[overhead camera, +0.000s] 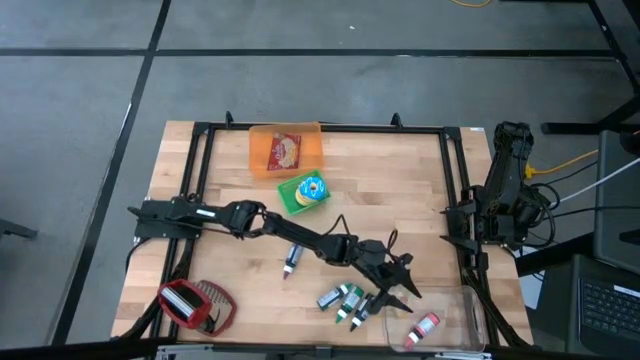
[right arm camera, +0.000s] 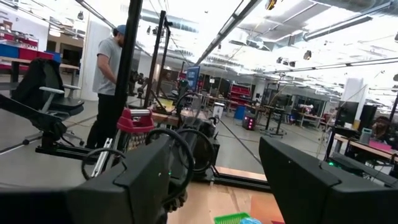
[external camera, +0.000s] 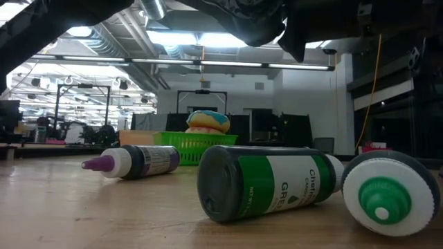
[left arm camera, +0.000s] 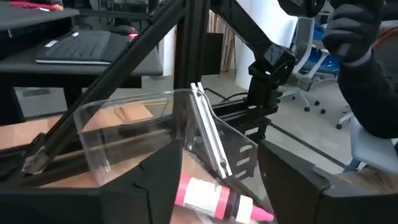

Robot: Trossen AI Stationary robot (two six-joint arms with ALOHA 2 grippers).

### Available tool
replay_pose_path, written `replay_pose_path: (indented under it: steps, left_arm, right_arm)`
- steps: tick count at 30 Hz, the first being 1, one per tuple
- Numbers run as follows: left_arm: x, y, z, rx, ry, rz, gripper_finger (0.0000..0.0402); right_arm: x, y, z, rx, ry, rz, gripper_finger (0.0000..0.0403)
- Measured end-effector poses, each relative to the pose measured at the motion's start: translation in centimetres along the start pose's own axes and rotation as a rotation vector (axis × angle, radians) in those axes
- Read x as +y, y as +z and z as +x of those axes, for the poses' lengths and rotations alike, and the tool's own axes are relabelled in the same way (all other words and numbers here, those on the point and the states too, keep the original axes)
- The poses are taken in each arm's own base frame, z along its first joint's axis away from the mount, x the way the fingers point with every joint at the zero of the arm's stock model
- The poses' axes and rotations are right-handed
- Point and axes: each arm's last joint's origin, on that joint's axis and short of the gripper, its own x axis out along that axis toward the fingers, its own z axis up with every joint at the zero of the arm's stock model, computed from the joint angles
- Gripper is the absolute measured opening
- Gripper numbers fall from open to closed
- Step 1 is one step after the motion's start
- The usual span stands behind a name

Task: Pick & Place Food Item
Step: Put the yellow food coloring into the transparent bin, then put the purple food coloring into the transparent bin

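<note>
The left gripper (overhead camera: 402, 288) is reaching level across the wooden table (overhead camera: 400, 170) and hanging over the clear container (left arm camera: 124, 124), at the corner facing the middle of the table. Its two dark fingers (left arm camera: 155, 186) are standing wide apart and gripping nothing. The task's thing, a small white bottle with a pink cap (left arm camera: 208, 198), is lying on its side inside the clear container, ahead of those spread fingers and apart from both of them, resting on the container's floor near a see-through wall. A cluster of green-labelled bottles (overhead camera: 345, 300) is lying on the table just beside the gripper, on the side away from the clear container, and a purple-tipped bottle (overhead camera: 291, 262) is lying farther from the container again, under the stretched-out left arm. Well apart from the clear container, toward the opposite edge of the table, a green basket (overhead camera: 290, 195) is holding a round, colourful item (overhead camera: 312, 189), and an orange bin (overhead camera: 262, 150) just past it is holding a red packet (overhead camera: 285, 150). A red basket-like object (overhead camera: 195, 305) is sitting at the far end of the same table edge as the container. The right gripper (right arm camera: 211, 168) is waiting with fingers spread wide and empty, folded back at its own base just past the table's side rail nearest the clear container.
</note>
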Motion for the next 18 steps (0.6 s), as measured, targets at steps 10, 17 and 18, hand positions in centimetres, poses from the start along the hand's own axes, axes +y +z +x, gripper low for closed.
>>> replay_pose_path:
  steps: [10, 17, 18]
  left_arm:
    - [0.8, 5.9, -3.1, 0.123, 0.141, 0.101, 0.0208]
    - [-1.7, 10.4, -7.7, 0.497, 0.369, 0.177, 0.019]
    - [-2.1, 10.7, -8.3, 0.548, 0.38, 0.174, 0.019]
  right_arm:
    - [0.1, 0.0, -0.1, 0.006, 0.007, 0.027, 0.0252]
    - [0.1, 0.0, -0.6, 0.042, 0.01, 0.038, 0.0252]
    - [0.2, 0.1, -0.6, 0.041, 0.015, 0.039, 0.0252]
